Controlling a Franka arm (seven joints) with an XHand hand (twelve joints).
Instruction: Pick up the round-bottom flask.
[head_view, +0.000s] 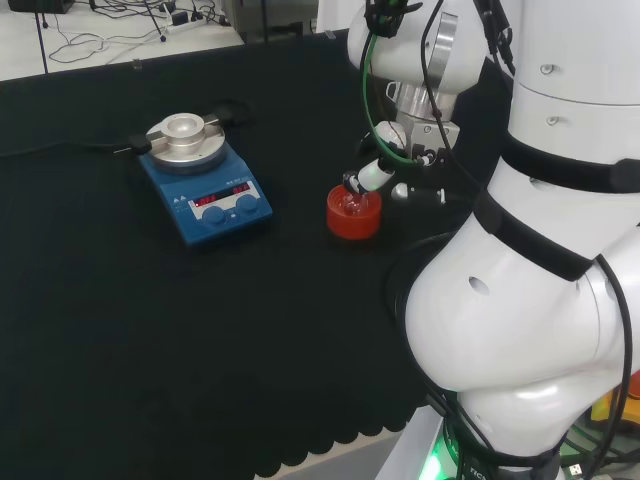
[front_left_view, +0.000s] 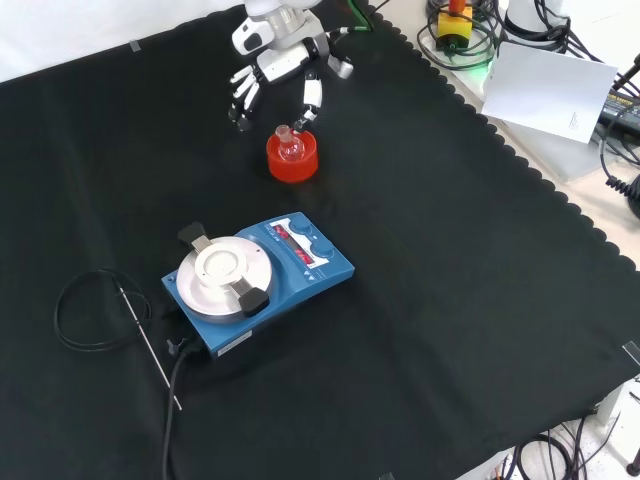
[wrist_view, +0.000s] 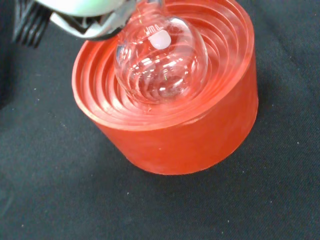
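One clear flask in one red ribbed stand, robot hand open above.

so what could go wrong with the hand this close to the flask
The flask is clear, smooth glass sitting in the red stand, so the open fingers could slip off it as they close. The hand might also catch the stand's rim and drag or tip it with the flask.

No readable text showing anywhere. Red digits glowing on blue stirrer plate display, illegible. Faint marking on round-bottom flask neck, unreadable.
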